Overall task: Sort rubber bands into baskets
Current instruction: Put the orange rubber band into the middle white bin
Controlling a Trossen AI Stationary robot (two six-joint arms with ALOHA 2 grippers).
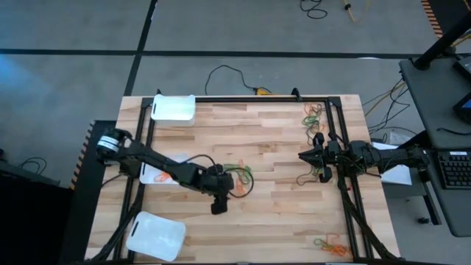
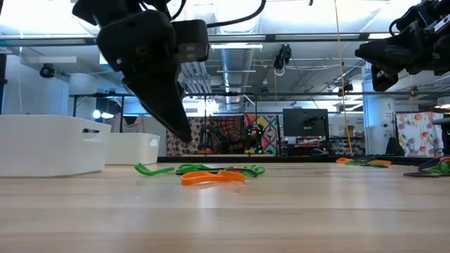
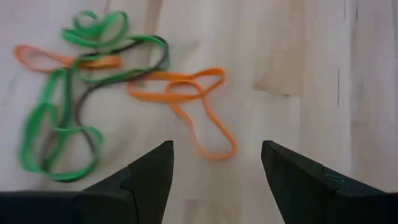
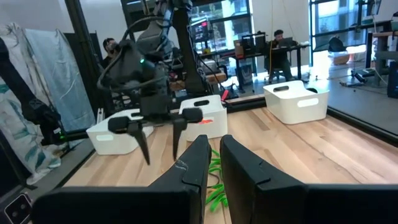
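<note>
Spanning the frame, pale wooden table (image 1: 280, 147) holds scattered rubber bands (image 1: 239, 175).

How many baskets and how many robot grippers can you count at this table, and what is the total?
Baskets: 3
Grippers, left gripper and right gripper: 2
Total: 5
</note>
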